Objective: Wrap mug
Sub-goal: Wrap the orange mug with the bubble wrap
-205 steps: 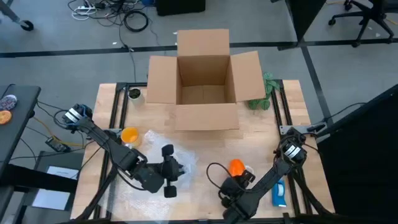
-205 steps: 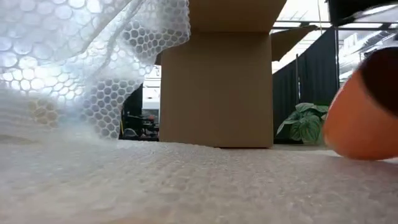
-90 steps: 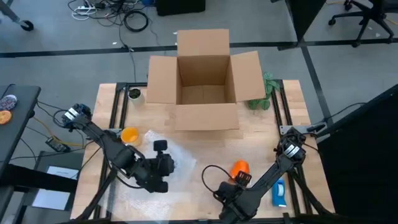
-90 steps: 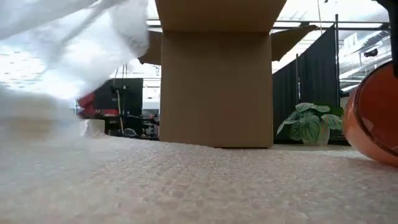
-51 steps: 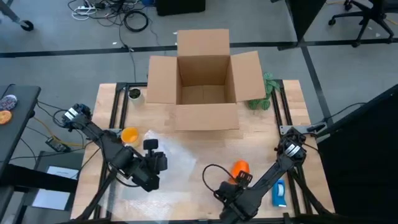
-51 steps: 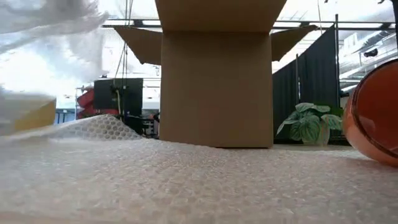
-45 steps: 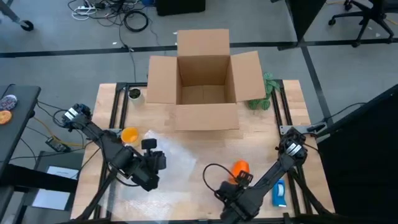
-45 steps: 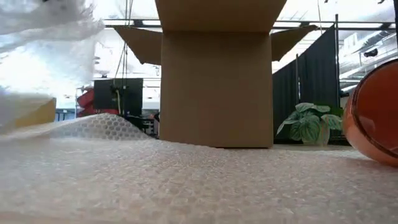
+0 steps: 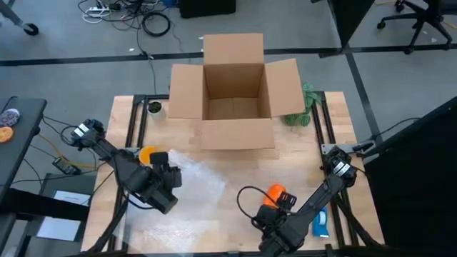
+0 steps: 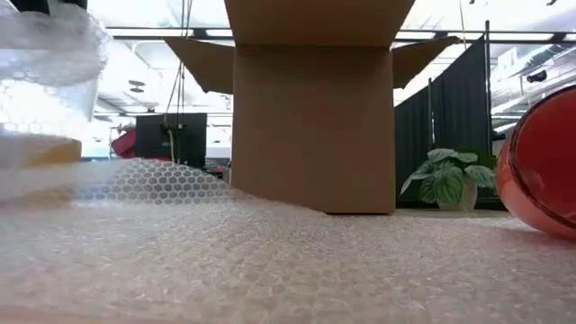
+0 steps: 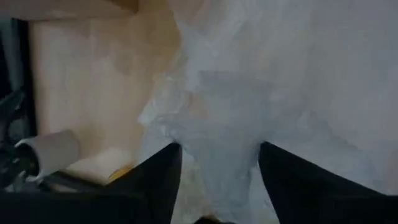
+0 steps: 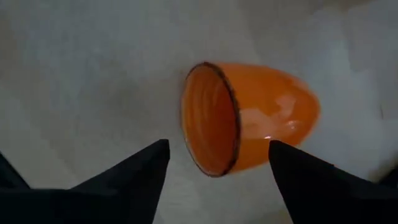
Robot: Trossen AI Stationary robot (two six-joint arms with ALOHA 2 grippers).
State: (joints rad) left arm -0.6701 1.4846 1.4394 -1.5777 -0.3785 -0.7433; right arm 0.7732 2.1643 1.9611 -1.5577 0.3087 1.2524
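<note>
The left pincer (image 9: 169, 171), fingers open over the bubble wrap (image 9: 193, 193), has pulled it leftward; the right pincer (image 12: 214, 177), open, has released the mug (image 12: 249, 127) on its side, unwrapped.

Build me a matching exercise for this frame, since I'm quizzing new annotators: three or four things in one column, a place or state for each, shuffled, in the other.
Things:
1. mug
2. cardboard box
3. bubble wrap
4. potted plant

Places or states:
A. at the table's far edge, flaps open
B. spread flat over the near tabletop
C. lying on its side on the wrap
D. beside the box, at the far right corner

Pairs: 1-C, 2-A, 3-B, 4-D
</note>
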